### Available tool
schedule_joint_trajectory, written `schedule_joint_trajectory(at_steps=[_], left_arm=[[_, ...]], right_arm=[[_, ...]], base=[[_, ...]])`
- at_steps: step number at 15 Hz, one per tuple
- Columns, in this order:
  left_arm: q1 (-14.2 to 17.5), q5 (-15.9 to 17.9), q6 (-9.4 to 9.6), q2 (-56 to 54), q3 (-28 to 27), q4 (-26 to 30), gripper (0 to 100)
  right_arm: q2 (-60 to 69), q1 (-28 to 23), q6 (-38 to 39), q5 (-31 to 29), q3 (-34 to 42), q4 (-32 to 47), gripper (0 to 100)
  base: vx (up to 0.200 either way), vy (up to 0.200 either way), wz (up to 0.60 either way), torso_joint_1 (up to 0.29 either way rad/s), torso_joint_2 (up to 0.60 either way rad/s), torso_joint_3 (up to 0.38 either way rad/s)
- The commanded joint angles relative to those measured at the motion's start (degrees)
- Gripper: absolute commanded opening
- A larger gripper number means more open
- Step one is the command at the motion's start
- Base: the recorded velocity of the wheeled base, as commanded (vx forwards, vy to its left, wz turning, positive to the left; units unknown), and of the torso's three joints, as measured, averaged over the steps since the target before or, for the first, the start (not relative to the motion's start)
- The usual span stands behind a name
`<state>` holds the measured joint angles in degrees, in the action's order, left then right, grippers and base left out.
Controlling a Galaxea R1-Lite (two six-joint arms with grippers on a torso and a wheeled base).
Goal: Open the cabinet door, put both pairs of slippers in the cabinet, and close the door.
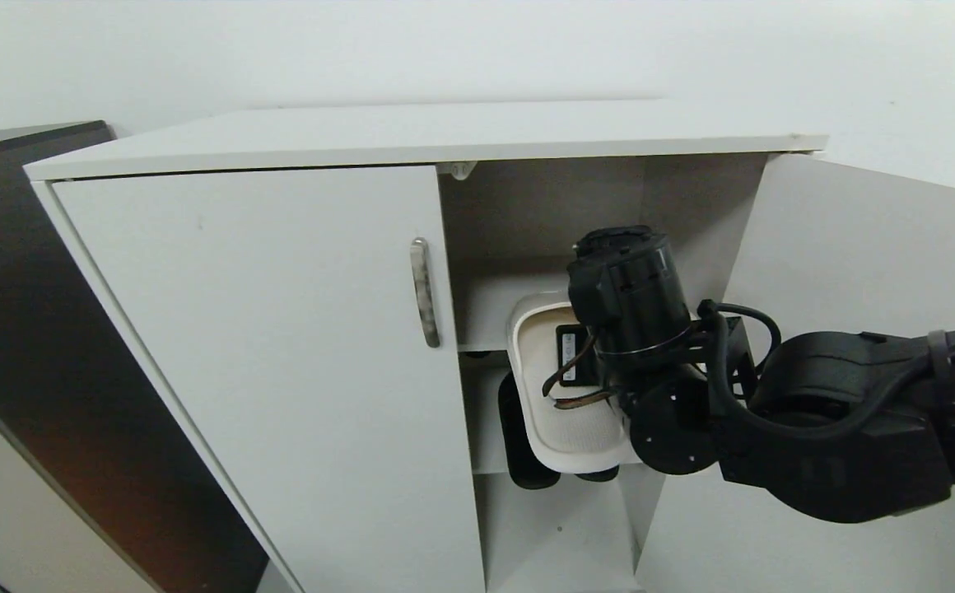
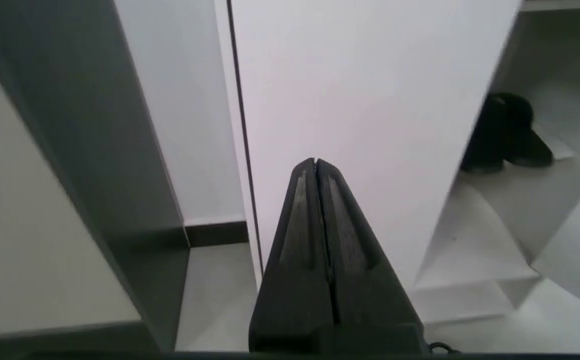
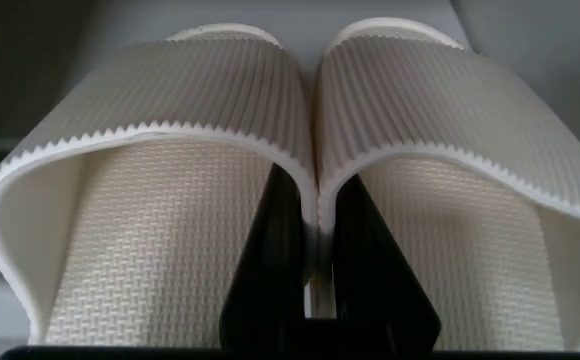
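- The right pincer [image 3: 315,245] is clamped narrow on the white slippers [image 3: 170,130], pinching the two inner side walls pressed together.
- In the head view the white slippers [image 1: 568,412] hang at the opening of the cabinet [image 1: 412,136], just in front of the middle shelf [image 1: 482,346], with the right door [image 1: 856,247] swung open.
- The black slippers [image 1: 519,436] are already inside, on the level below.
- The left pincer [image 2: 315,168] is closed and empty, facing the closed left door [image 2: 370,100].
- Risk: the grip takes only the soft walls, so one slipper could slide out if its toe catches the shelf edge.
- Risk: released too low, the white pair may land on the black pair and jut out, blocking the door.
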<state>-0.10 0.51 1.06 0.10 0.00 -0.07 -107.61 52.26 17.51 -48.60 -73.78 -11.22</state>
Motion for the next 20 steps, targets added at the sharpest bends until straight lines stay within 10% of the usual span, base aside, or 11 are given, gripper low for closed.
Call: schedule_joint_trajectory(at_steps=[1,20], left_arm=[[0.01,0.02,-0.01,-0.01,0.00,-0.01,0],[0.01,-0.25,-0.53,-0.01,0.00,-0.01,0]], right_arm=[[-0.41,0.03,0.07,0.00,0.39,-0.12,0],[-14.65,-9.37,-5.90,4.57,-18.42,-2.94,0]], base=[[0.200,0.000,0.00,0.002,0.01,0.002],[0.000,0.000,0.00,0.000,0.00,0.000]])
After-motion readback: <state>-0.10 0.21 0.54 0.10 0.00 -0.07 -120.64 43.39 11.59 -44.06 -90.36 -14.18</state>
